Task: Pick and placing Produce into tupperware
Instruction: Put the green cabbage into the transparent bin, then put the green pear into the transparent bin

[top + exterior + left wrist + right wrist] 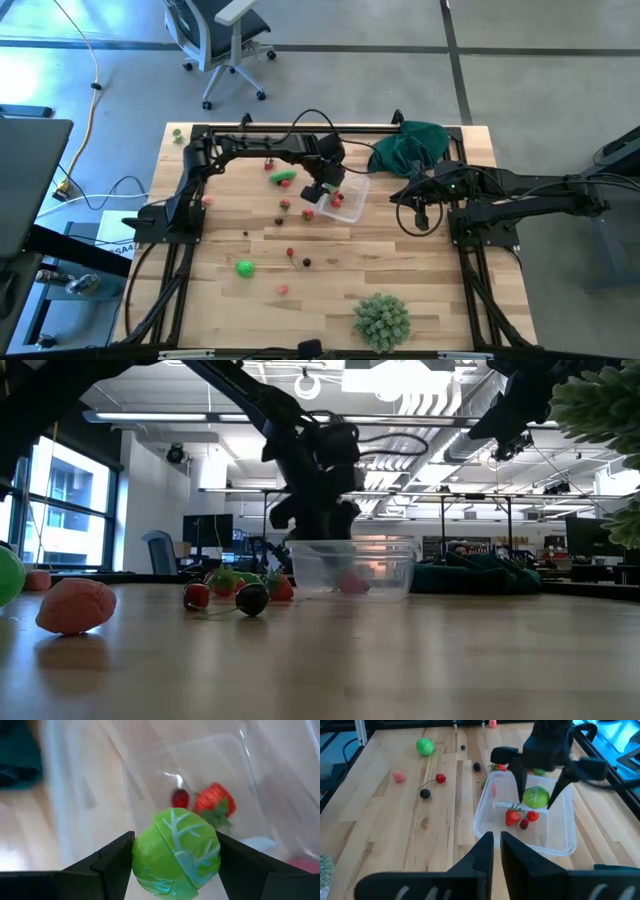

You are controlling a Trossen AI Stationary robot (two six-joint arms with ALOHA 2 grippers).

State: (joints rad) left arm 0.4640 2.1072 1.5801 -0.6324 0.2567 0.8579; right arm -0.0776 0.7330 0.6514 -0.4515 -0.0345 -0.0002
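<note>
The left gripper [536, 800] hangs over the small clear plastic tupperware [485, 815], its dark fingers [107, 862] clamped on a round bright green toy cabbage [176, 852] with pale leaf veins. Below it in the tub lie a red toy strawberry [513, 816] and a small dark red berry [524, 824]. Only a few letters are readable, at the table's left edge in the high view. In the low view the tub's clear wall blurs its contents. The right gripper [496, 845] waits beside the tub with its fingers nearly together and nothing between them.
</note>
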